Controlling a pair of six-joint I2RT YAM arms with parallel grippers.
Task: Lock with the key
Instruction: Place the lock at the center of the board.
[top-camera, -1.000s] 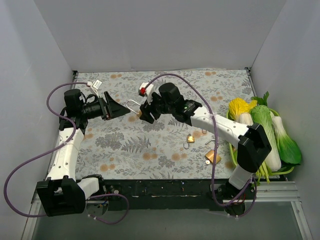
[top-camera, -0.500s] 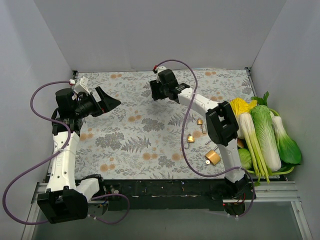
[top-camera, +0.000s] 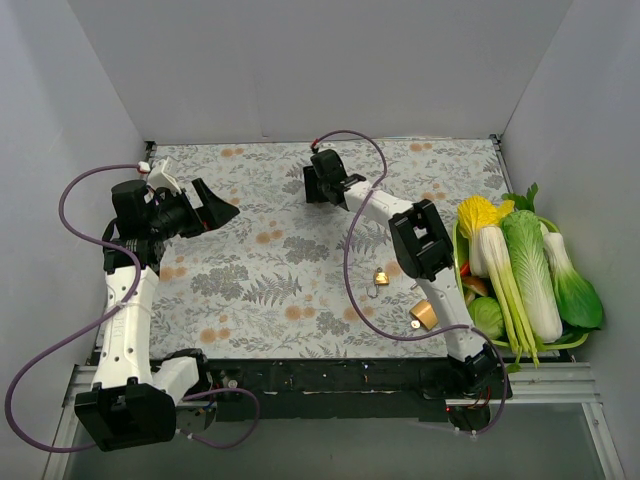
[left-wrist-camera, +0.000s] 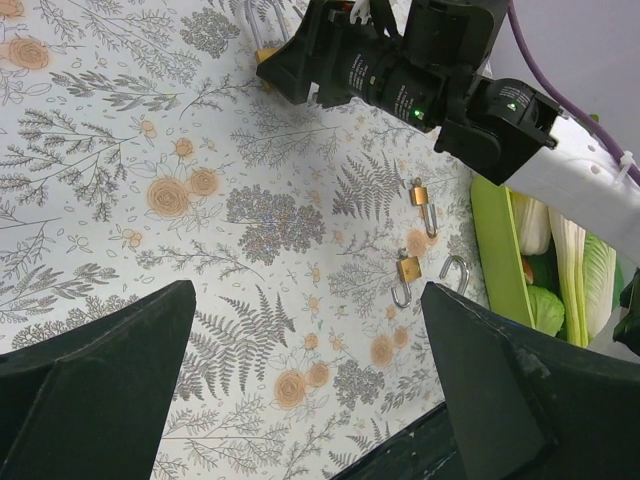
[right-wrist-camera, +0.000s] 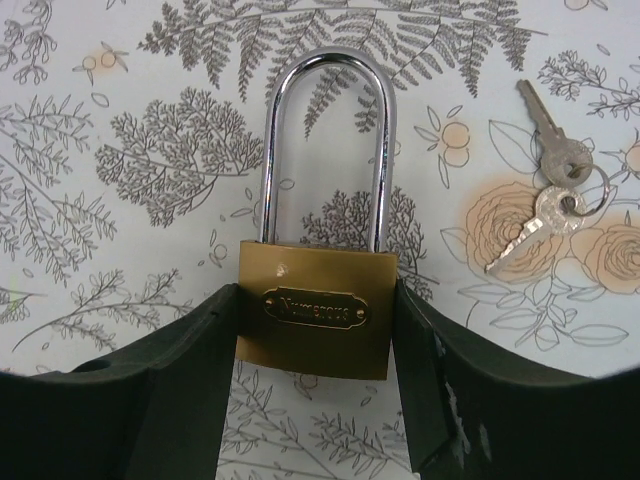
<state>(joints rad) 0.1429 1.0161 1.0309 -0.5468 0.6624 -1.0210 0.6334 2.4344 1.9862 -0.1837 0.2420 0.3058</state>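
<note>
Now swung farther back than before, right jaws clamp the brass padlock (right-wrist-camera: 315, 322); left jaws gape empty.

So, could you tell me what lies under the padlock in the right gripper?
Fern-print cloth shows through the shackle of the padlock and around it; the keys lie beside it, not under. The patch beneath the brass body is covered.

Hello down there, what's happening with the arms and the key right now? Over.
Left pincer open, empty. Right pincer shut on brass padlock. The key lies on cloth right of padlock, untouched. Nothing between them.
</note>
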